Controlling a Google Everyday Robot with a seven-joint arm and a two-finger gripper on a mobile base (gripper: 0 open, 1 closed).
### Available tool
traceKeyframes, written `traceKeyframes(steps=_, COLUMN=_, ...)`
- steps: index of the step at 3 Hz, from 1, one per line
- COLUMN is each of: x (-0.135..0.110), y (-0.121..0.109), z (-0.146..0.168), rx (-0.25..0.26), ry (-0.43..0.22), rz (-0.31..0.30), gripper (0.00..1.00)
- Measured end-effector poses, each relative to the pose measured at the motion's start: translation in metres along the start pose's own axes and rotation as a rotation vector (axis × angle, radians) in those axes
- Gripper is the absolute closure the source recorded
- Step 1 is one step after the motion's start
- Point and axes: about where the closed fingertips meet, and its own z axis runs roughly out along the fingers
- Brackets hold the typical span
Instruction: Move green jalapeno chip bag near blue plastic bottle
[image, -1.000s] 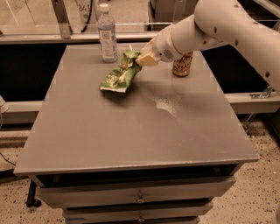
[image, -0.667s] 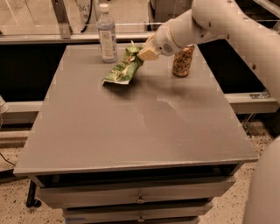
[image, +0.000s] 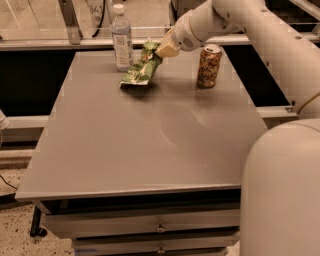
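Since a second ago the crinkled light-green foil chip bag (image: 138, 75) has moved toward the far edge of the flat grey table (image: 150, 145), and the gripper (image: 156, 54) has travelled with it, no farther from the tan-orange patterned drink can (image: 208, 66) but closer to the small clear plastic water bottle with a white cap and pale blue label (image: 121, 39). From where I stand, the gripper sits at the far side of the table, between the bottle and the can, and its tan fingers are pinched closed on the upper end of the bag. That end is lifted, so the bag hangs tilted, its lower end down toward the tabletop just right of the bottle's base; I cannot tell whether that lower end drags on the surface or skims just above it. The bottle stands upright near the far left edge, and the bag's near corner is just beside it, apart from it rather than touching as far as I can see. The can stands upright well to the right, clear of the bag. The white arm (image: 260, 30) reaches in from the right across the far edge. I'd judge the carrying part nearly done: the bag is already close to the bottle. What seems left is to set the bag fully down, let go of it, and draw the arm back without nudging the bottle over.
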Motion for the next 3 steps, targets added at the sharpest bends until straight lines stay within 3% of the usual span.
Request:
traceKeyframes(steps=1, x=-0.005, y=-0.008, z=0.017, rx=-0.020, ry=-0.001, rz=-0.021, gripper=1.00)
traceKeyframes(steps=2, x=-0.003, y=-0.011, z=0.027, rx=-0.035, ry=0.006, rz=-0.025, gripper=0.84)
traceKeyframes(steps=3, x=0.000, y=-0.014, z=0.030, rx=-0.042, ry=0.010, rz=-0.026, gripper=0.61)
